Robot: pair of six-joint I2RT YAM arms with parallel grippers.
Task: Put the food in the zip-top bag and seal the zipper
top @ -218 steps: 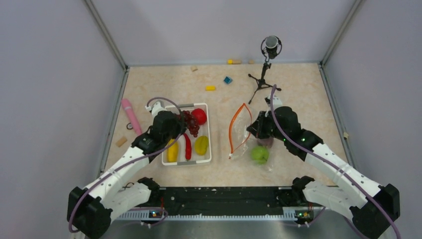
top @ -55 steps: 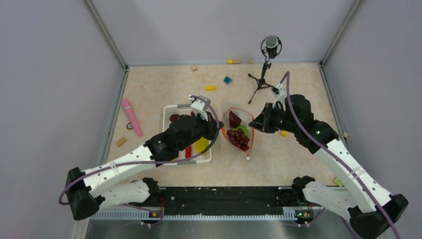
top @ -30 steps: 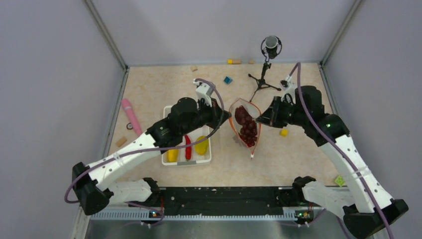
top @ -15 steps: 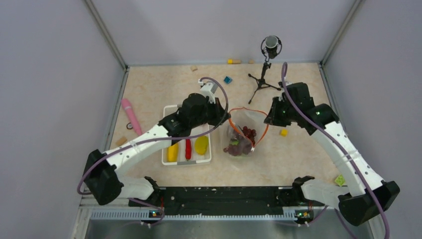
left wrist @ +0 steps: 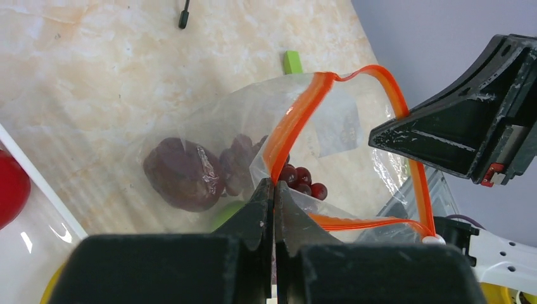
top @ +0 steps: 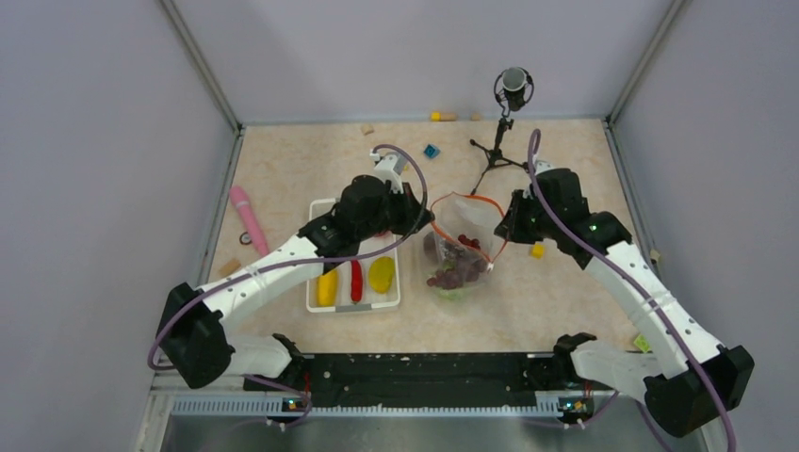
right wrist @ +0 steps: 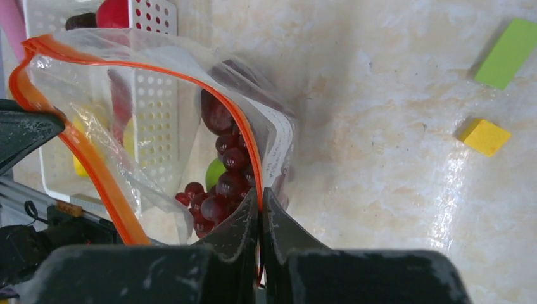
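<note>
Left claw (left wrist: 273, 187): fingers closed flat together, pinching the orange zipper (left wrist: 288, 133) of the clear bag (top: 459, 226) on the side of the mouth nearest the basket (top: 350, 308).

Right claw (right wrist: 259, 196): fingers closed flat together, pinching the zipper on the side of the mouth farthest from the basket.

Bag position: just beside the basket's right side. The mouth is held up between the two claws and the lower end rests on the surface (top: 565, 169).

Bag orientation: the mouth faces upward and the closed end points down. The zipper forms an open loop, and the loop's long axis runs from claw to claw, straight away from the basket.

Bag contents: dark grapes (right wrist: 225, 171), a green fruit (right wrist: 214, 172) and a maroon fruit (left wrist: 180, 174), all at the lower end.

Basket contents: a red chili (top: 356, 280) lies between two yellow pieces (top: 326, 285) at the near end, and a red apple (right wrist: 114, 11) lies at the far end.
</note>
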